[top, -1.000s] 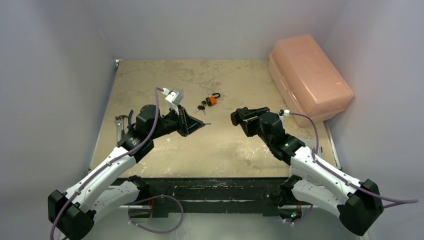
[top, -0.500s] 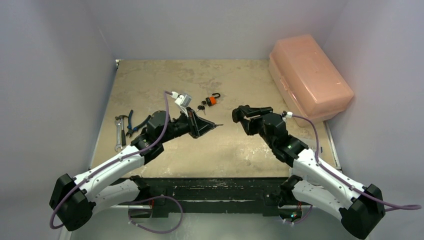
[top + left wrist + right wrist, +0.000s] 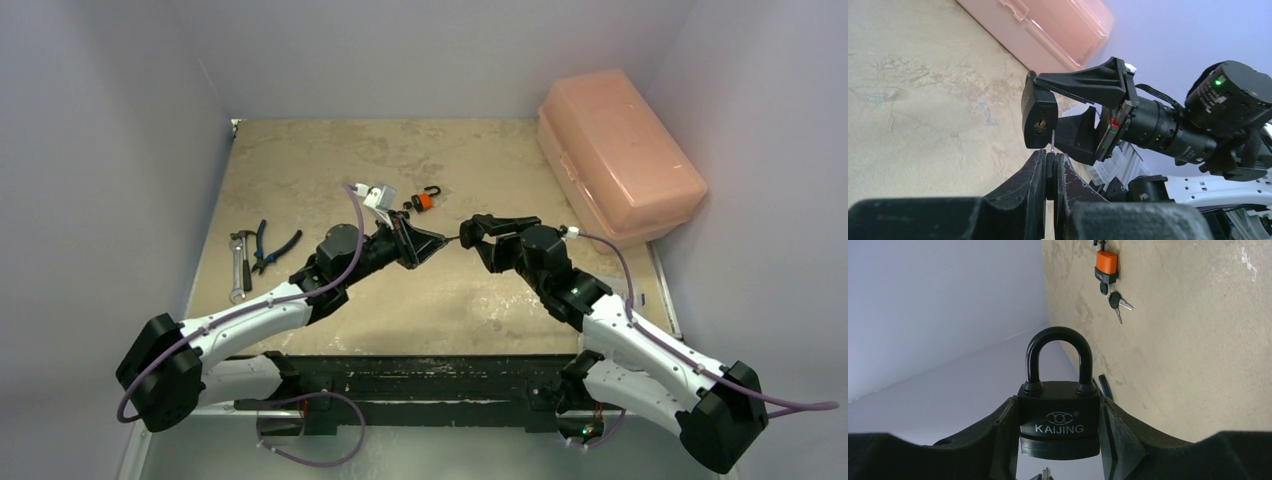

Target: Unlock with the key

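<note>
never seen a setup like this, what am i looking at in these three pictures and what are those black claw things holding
These are two robot arms bolted at the near edge of a table. The wide picture looks down from above and behind them. The other two come from a camera on each wrist, so each shows its own pincer up close. The right pincer grips a black padlock, shackle closed. The left pincer pinches a small key, its tip close to the padlock's keyhole but not yet in. On the table lie an orange padlock with spare keys beside it, pliers, a wrench and, at the right edge, a closed pink plastic box.
</note>
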Available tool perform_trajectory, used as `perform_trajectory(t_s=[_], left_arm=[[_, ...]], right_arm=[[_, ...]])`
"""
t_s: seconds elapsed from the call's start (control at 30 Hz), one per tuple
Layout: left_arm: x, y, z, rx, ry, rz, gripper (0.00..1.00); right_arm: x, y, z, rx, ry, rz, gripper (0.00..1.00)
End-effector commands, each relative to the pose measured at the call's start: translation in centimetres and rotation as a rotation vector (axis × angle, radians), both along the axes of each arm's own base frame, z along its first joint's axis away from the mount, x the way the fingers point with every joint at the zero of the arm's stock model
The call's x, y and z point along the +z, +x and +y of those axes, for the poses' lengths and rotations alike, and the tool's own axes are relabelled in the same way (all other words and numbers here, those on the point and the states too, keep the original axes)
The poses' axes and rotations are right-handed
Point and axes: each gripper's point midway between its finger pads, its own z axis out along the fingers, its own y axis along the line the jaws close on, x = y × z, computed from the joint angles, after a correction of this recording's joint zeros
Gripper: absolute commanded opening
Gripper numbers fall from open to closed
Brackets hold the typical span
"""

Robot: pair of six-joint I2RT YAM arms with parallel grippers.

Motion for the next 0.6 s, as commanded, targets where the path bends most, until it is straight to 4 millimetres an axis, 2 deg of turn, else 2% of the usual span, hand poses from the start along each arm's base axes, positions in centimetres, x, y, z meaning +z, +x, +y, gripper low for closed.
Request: perform_trajectory(t_s=[0.0, 0.57], left_arm=[[1.9, 0.9, -0.9, 0.026, -0.083, -0.038, 0.00], [1.1, 1.9, -2.4, 0.052, -0.073, -0.027, 0.00]], right_arm=[[3.9, 0.6, 0.2, -0.034, 0.128, -0.066, 0.00], [3.6, 0.3, 0.7, -0.015, 0.157, -0.037, 0.00]])
